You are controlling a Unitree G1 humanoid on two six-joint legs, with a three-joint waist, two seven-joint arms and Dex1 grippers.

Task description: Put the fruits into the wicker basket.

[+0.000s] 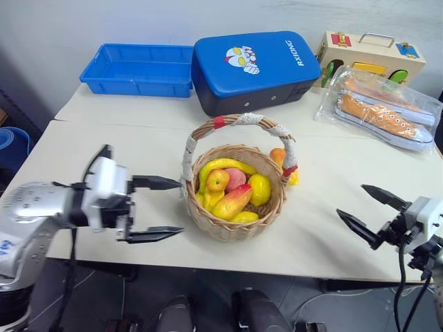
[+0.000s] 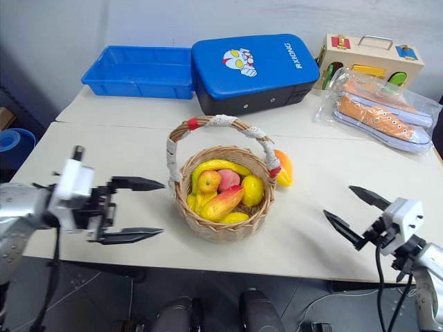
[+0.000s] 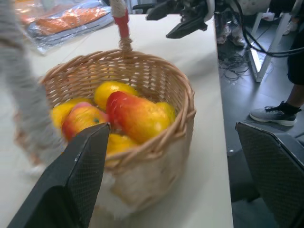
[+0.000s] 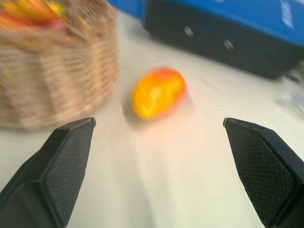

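Wicker basket on pale worktop, red-yellow mango atop fruits inside, black fingers spread wide either side

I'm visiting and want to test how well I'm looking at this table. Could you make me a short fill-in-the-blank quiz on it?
1. Most fruits lie inside the ____, whose handle arches over them.
2. One orange-yellow fruit still lies on the ____, behind the basket.
3. The left gripper and right gripper both stand ____, holding nothing.
4. The tray at the back is coloured ____.

Missing words: wicker basket; table; open; blue
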